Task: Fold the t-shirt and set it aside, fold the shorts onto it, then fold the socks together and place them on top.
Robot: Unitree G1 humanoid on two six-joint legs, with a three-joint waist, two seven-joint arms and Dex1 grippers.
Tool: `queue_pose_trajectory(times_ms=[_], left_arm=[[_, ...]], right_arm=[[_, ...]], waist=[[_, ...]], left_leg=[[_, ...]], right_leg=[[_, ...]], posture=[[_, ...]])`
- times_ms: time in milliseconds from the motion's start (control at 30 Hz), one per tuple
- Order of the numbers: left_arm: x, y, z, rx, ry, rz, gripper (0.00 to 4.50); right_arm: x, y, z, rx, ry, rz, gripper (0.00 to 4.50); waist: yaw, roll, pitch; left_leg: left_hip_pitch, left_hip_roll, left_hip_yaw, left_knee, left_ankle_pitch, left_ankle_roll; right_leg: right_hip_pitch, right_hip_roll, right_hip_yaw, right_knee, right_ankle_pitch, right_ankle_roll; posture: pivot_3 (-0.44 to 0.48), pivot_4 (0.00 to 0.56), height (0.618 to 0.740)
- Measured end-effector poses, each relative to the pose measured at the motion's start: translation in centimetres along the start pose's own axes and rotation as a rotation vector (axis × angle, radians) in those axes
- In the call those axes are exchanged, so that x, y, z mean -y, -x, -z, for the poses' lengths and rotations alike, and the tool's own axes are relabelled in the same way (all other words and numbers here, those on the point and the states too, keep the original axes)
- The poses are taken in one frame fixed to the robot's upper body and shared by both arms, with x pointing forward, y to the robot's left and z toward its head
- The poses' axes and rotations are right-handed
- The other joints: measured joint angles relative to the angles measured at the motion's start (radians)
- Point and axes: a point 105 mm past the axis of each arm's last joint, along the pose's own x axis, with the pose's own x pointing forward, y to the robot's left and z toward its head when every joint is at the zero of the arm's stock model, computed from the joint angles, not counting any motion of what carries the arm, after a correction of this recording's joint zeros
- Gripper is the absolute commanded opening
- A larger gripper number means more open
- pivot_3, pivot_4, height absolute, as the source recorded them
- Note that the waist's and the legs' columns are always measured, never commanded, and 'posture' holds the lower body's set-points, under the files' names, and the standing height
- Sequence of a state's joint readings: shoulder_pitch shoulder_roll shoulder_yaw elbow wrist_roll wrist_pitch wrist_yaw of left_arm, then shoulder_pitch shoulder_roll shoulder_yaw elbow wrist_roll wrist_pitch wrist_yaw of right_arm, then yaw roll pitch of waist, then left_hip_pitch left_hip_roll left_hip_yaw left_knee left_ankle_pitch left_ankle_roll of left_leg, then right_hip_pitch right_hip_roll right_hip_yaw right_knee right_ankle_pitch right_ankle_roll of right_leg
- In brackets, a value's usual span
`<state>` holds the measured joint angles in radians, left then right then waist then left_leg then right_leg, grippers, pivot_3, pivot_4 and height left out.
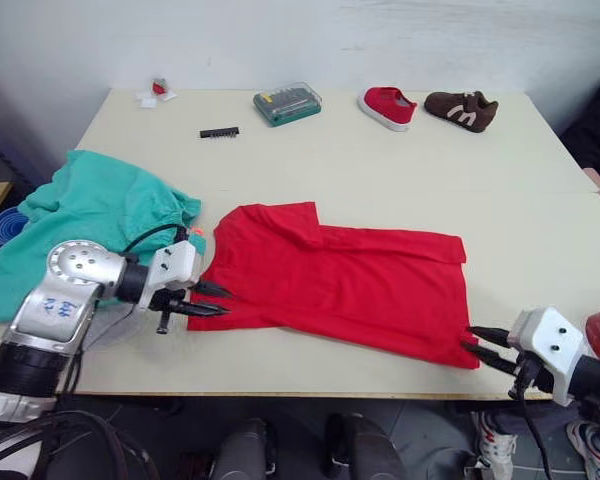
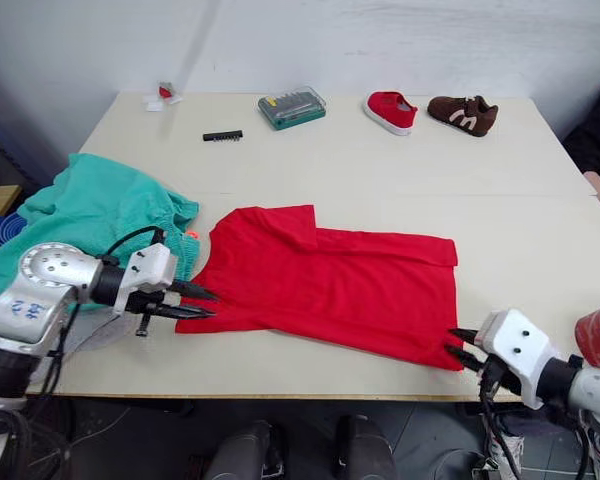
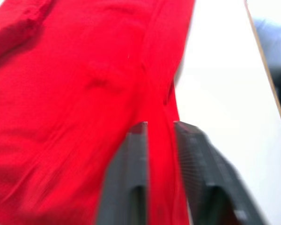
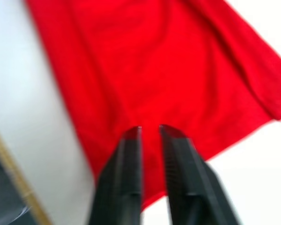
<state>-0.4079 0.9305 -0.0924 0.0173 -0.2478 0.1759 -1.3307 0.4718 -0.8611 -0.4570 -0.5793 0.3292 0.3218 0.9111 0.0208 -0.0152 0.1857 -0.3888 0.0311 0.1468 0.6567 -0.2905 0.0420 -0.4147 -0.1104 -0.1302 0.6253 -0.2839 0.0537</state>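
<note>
Left gripper (image 1: 210, 300) sits at the near-left corner of the t-shirt (image 1: 340, 280), fingers slightly apart with a strip of red cloth running between them in my left wrist view; I can't tell if they pinch it. Right gripper (image 1: 483, 347) is at the near-right corner of the t-shirt, fingers a narrow gap apart, tips just at the hem, over red cloth in the right wrist view. T-shirt lies flat and partly folded across the middle of the bench (image 1: 380, 150), long side running left to right. Shorts (image 1: 90, 225) are bunched at the bench's left edge, just beside the t-shirt, part hanging over the side. Far side of the bench: green bit case (image 1: 287, 103), red shoe (image 1: 387, 107), brown shoe (image 1: 462, 109), small black strip (image 1: 219, 132), all well apart from the t-shirt.
</note>
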Motion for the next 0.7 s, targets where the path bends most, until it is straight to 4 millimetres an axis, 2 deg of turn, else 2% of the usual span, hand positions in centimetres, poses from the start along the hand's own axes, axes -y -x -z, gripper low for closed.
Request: queue_pose_trajectory(times_ms=[133, 167, 333, 367, 433, 567, 633, 700], left_arm=[[0.4, -0.3, 2.3, -0.097, -0.038, -0.009, 3.42], [0.3, -0.4, 2.8, -0.113, -0.041, -0.023, 3.70], [-0.3, -1.2, 3.0, -0.108, -0.051, -0.079, 3.70], [-0.4, -1.2, 3.0, -0.109, -0.055, -0.082, 3.74], [-0.5, -1.2, 3.0, -0.110, -0.055, -0.085, 3.74], [-0.7, -1.1, 3.2, -0.113, -0.058, -0.091, 3.74], [-0.8, -1.2, 3.2, -0.119, -0.073, -0.095, 3.74], [-0.8, -1.3, 3.2, -0.115, -0.071, -0.095, 3.34]], right_arm=[[-0.5, -0.5, 0.6, -0.048, 0.081, -0.013, 3.41], [-0.7, -0.7, 0.6, -0.048, 0.086, -0.016, 3.41], [-0.7, -1.6, 0.4, -0.039, 0.102, -0.006, 3.41], [-0.8, -1.7, 0.6, -0.046, 0.104, -0.009, 3.00], [-1.0, -2.0, 1.2, -0.066, 0.100, -0.022, 2.49], [-1.1, -2.6, 2.4, -0.105, 0.092, -0.027, 2.49], [-1.0, -2.8, 2.4, -0.103, 0.109, -0.026, 2.15], [-1.2, -3.0, 2.5, -0.102, 0.120, -0.035, 1.58]], waist=[[0.002, 0.000, 0.000], [0.002, 0.000, 0.000], [0.003, 0.000, 0.000], [0.004, 0.000, 0.000], [0.004, 0.000, 0.000], [0.003, 0.000, 0.000], [0.003, 0.000, 0.000], [0.003, 0.000, 0.000]], left_leg=[[0.000, 0.000, 0.000, 0.000, -0.003, -0.004], [0.000, 0.000, 0.000, 0.000, -0.003, -0.004], [-0.001, 0.000, 0.000, -0.001, -0.003, -0.003], [-0.001, 0.000, 0.000, -0.002, -0.003, -0.003], [0.000, 0.000, 0.000, -0.003, -0.002, -0.002], [0.000, 0.000, 0.000, -0.003, -0.001, -0.001], [0.002, 0.000, 0.000, -0.003, -0.002, -0.003], [0.003, 0.000, 0.000, -0.003, -0.001, -0.003]], right_leg=[[0.000, 0.000, 0.000, -0.003, 0.000, 0.000], [0.000, 0.000, 0.000, -0.004, 0.000, 0.000], [0.000, -0.001, 0.000, -0.004, 0.000, 0.000], [0.000, -0.001, 0.000, -0.004, 0.000, 0.000], [0.000, -0.001, -0.001, -0.004, 0.000, 0.000], [0.000, -0.001, -0.001, -0.003, 0.000, 0.000], [0.002, -0.001, -0.001, -0.004, 0.000, 0.000], [0.003, -0.001, 0.000, -0.005, 0.000, 0.000]], posture=[[0.000, 0.150, 0.740], [0.000, 0.150, 0.740], [0.000, 0.150, 0.740], [0.000, 0.150, 0.740], [0.000, 0.150, 0.740], [0.000, 0.150, 0.740], [0.000, 0.150, 0.740], [0.000, 0.150, 0.740]])
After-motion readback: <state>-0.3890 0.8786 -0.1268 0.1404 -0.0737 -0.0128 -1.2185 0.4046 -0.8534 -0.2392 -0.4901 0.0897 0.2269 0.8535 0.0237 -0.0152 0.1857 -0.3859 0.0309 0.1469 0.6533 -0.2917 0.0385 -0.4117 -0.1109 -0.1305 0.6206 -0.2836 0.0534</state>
